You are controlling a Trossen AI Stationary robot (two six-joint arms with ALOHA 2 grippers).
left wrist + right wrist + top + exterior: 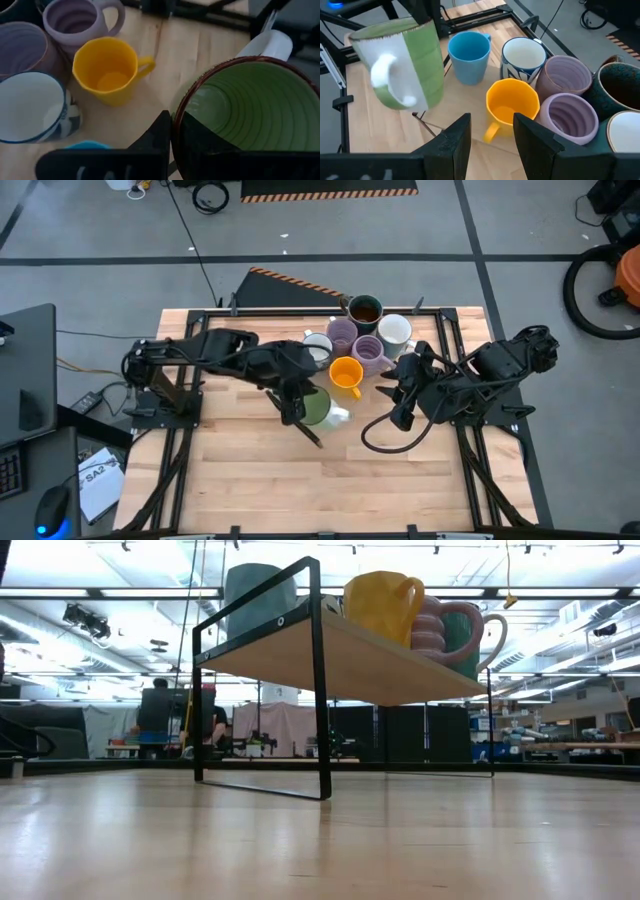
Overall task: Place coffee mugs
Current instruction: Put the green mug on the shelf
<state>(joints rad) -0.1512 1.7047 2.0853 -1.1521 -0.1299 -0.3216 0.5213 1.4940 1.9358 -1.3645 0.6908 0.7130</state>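
Wooden shelf (240,480) on the table: green mug (316,407) seemingly clamped at the rim in left claw (300,408), just beside the orange mug (346,375) and cluster beyond; right claw (400,402) parted, empty, nearby.

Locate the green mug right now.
High view: the green mug sits near table centre in the left gripper, just off the orange mug on the side away from the cluster. In the right wrist view it appears lifted and tilted.
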